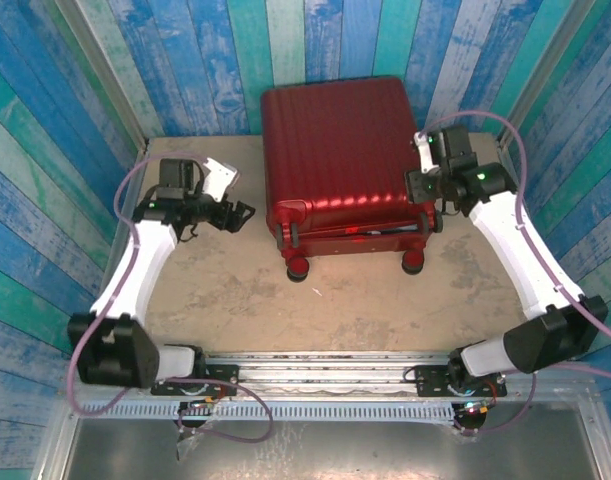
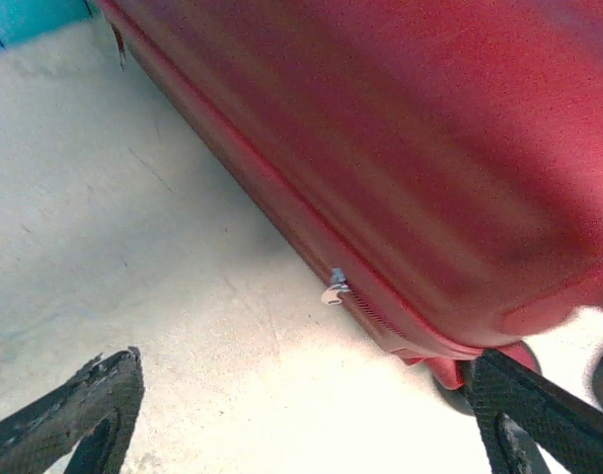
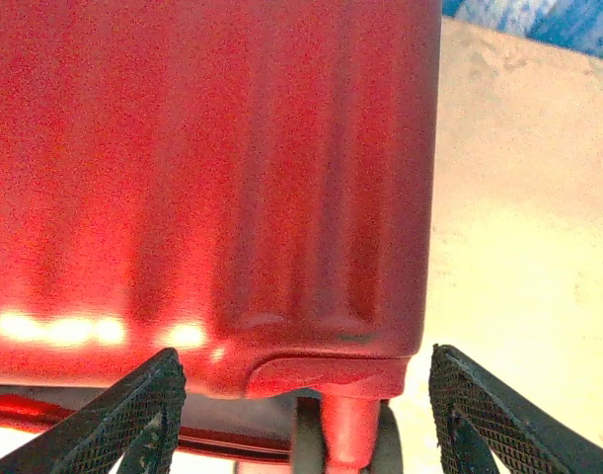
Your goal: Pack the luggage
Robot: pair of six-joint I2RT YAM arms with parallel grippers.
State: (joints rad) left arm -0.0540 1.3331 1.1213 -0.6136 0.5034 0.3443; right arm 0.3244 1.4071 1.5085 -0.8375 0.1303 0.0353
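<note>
One luggage (image 1: 335, 140) on one desk (image 1: 225, 300). Four wheels countable at the luggage's near end: two left-corner wheels (image 1: 298, 268), two right-corner wheels (image 1: 413, 264). Can't tell if there are more. One silver zipper pull (image 2: 334, 293) on the luggage's side seam. Two arms: left arm (image 1: 135, 270) left of the luggage, right arm (image 1: 525, 250) right of it.

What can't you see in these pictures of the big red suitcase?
- Top view: the inside of the luggage, covered by its upper shell.
- Left wrist view: the zip pull, too small and blurry to tell whether the zip is done up.
- Right wrist view: the near wheel, cut off by the bottom edge.
</note>
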